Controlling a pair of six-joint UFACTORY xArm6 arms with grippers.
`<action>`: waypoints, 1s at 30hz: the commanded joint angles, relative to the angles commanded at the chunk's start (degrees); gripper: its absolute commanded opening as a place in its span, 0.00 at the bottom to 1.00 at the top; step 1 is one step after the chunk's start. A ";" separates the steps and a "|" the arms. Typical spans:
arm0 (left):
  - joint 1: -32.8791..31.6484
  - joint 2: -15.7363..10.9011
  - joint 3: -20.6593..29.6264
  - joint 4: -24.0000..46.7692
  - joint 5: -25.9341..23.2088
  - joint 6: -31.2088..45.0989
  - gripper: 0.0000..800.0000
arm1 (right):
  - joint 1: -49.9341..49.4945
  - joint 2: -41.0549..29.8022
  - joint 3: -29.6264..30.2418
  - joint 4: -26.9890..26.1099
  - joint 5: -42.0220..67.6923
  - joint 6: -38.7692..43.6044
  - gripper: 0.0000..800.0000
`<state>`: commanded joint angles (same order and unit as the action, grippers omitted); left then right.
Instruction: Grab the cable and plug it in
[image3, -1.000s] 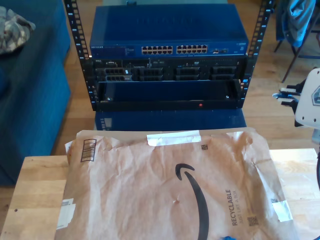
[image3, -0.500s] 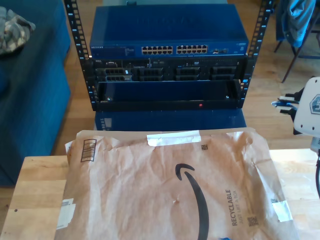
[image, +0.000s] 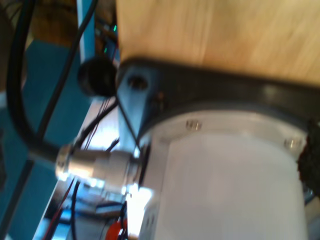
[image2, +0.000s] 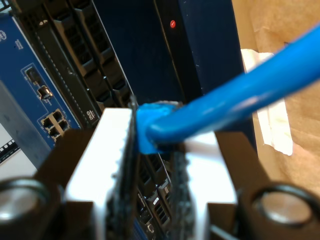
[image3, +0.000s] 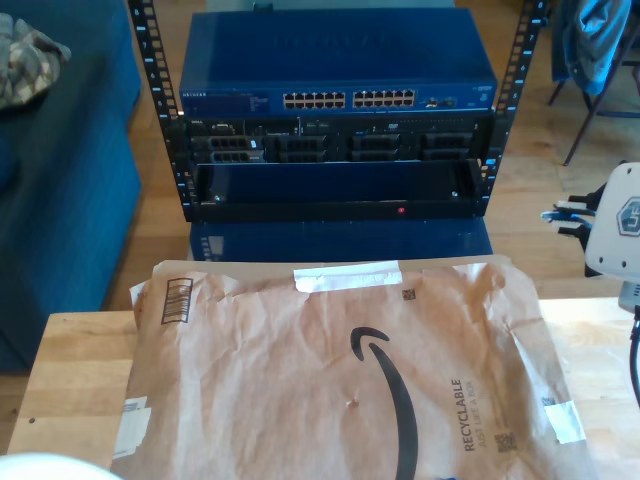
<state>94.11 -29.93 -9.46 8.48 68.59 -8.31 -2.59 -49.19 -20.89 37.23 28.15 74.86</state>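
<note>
In the second wrist view the cable (image2: 235, 97) is pinched at its plug by my second pincer (image2: 150, 150); in the exterior view, the switch (image3: 338, 92) is seen ahead, so the plug should be squared to a port; my first pincer's state cannot be told.

The paper envelope (image3: 340, 375) lies on the table (image3: 70, 370), the rack (image3: 335, 110) standing behind it.

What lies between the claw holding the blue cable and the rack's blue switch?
In the exterior view, the rack's black right-hand post and bare wooden floor separate my second claw, clamping the thin bright-blue cable, from the blue network switch.
</note>
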 joint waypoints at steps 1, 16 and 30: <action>0.26 0.00 1.05 -0.09 -2.11 0.00 1.00 | 0.00 -0.09 0.00 0.00 0.00 0.00 0.00; 2.81 0.26 3.87 -0.53 -7.74 3.08 1.00 | 3.60 0.44 1.14 0.26 -0.09 0.26 0.00; 2.81 1.05 3.43 -1.32 -7.38 3.34 1.00 | 14.07 0.79 2.37 0.97 -3.96 0.35 0.00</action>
<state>96.92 -28.88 -6.03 7.16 61.21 -4.97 11.47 -48.40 -18.52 38.20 24.20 75.21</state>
